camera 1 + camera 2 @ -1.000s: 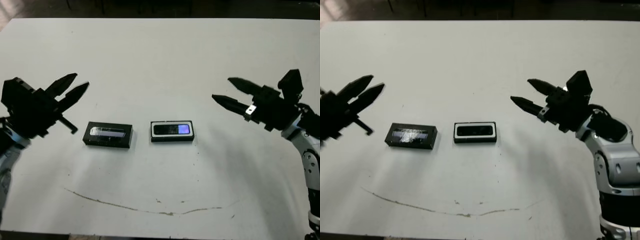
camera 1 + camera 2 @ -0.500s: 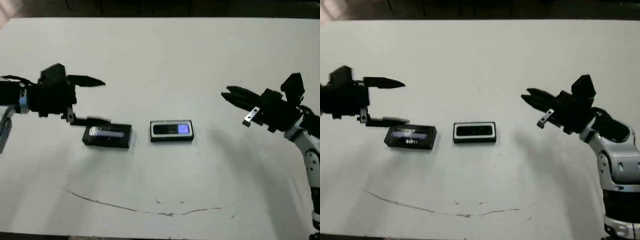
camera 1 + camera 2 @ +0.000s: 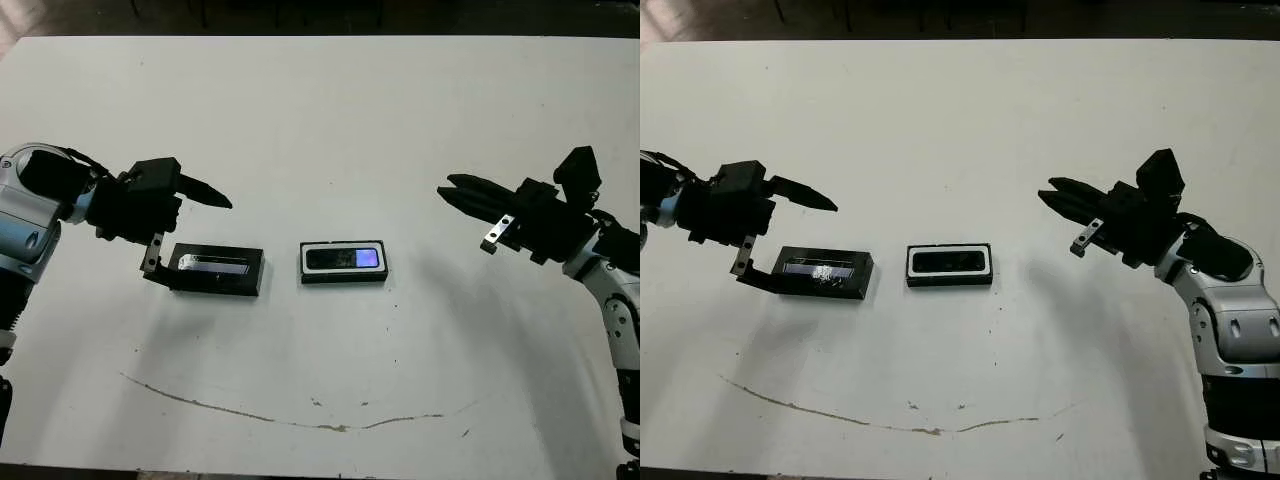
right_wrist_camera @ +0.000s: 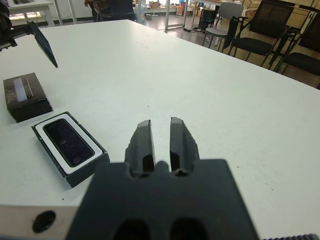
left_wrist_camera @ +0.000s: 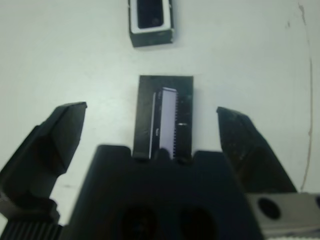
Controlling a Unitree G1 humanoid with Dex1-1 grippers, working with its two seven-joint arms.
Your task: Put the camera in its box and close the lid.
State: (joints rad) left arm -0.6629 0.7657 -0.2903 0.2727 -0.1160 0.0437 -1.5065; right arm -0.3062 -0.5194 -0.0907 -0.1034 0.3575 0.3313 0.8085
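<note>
The box [image 3: 343,274], a black tray with white lining, rests mid-table with the camera [image 3: 345,259] lying inside it, its bluish end toward the right. The same box [image 4: 70,150] and camera [image 4: 67,141] show in the right wrist view. To its left lies the lid [image 3: 215,270], black with a silvery strip. My left gripper [image 3: 195,245] is open wide at the lid's left end. In the left wrist view the lid [image 5: 166,115] runs between the spread fingers [image 5: 60,135]. My right gripper [image 3: 455,190] hovers well right of the box, shut and holding nothing.
A thin brown curved mark [image 3: 300,420] crosses the table near its front edge. Beyond the table's far side stand several chairs [image 4: 270,30], seen in the right wrist view.
My left arm swung in from the left and lowered, spreading its fingers around the lid's left end. The right gripper's fingers closed together and the arm drew back slightly.
</note>
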